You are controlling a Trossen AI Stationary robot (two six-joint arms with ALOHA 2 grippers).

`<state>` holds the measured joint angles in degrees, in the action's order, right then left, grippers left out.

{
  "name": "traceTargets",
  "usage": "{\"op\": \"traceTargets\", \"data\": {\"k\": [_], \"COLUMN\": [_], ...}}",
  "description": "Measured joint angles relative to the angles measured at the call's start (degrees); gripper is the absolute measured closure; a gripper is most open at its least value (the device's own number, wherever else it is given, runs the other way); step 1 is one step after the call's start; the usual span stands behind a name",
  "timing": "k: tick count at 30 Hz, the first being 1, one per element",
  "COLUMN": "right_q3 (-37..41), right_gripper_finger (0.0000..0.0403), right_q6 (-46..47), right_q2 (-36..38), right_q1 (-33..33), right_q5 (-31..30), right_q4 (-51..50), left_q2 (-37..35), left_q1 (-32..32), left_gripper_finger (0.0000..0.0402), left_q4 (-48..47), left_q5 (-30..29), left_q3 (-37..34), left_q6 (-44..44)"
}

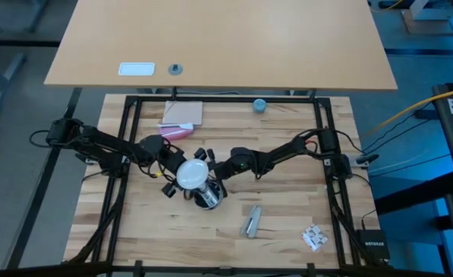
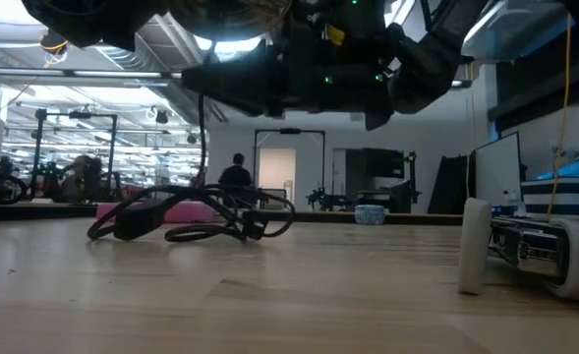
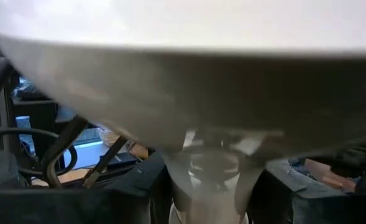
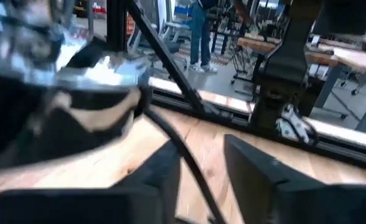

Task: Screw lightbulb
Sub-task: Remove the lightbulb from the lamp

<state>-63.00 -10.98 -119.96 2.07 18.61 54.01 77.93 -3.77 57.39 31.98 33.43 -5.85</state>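
The white lightbulb [image 1: 193, 173] stands globe up at the table's middle. It fills the left wrist view [image 3: 183, 74] and tapers down to a pale neck. My left gripper [image 1: 177, 175] reaches in from the table's left and is shut on it. Just near of the bulb sits a dark socket with a shiny rim [image 1: 209, 197], also seen in the right wrist view [image 4: 77, 93]. My right gripper [image 1: 218, 183] comes from the right beside the socket. Its fingers [image 4: 263, 177] stand apart, with a black cord [image 4: 186, 165] running between them. My left gripper pinches the bulb's narrow neck [image 3: 212, 171] between its two fingers [image 3: 142, 196], below the globe. The fingers come about level from the table's left. The bulb stands upright with the globe on top. What its lower end meets is hidden below the fingers.
At the far side lie a small blue round object [image 1: 260, 105], a tan pad [image 1: 184, 114] and a pink thing [image 1: 176, 131]. A metal piece [image 1: 251, 221] and a small white packet [image 1: 314, 237] lie near the front. Black cables [image 2: 186, 221] trail over the table.
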Motion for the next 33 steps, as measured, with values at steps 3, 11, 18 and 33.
{"op": "traceTargets", "data": {"k": [3, 11, 18, 33], "right_q3": [0.04, 0.03, 0.04, 0.11], "right_gripper_finger": [0.0345, 0.0378, 0.0388, 0.0396], "right_q6": [-0.02, -0.04, -1.03, -8.54], "right_q2": [0.00, 0.13, 0.13, 5.81], "right_q1": [0.00, -0.24, -0.33, -1.53], "right_q5": [0.00, 0.47, 1.84, -0.39], "right_q4": [-1.17, -2.98, -6.36, -25.52], "left_q2": [0.00, 0.00, -0.07, -0.07], "left_q1": [0.00, 0.00, 0.13, 2.86], "left_gripper_finger": [0.0247, 0.0248, 0.0263, 0.0256], "left_q4": [-0.31, -0.62, -5.08, -12.75], "left_q5": [0.01, 0.03, 0.20, -0.19], "left_q3": [0.00, 0.00, -0.01, 0.00], "left_q6": [-0.07, -3.04, -3.09, -2.79]}}
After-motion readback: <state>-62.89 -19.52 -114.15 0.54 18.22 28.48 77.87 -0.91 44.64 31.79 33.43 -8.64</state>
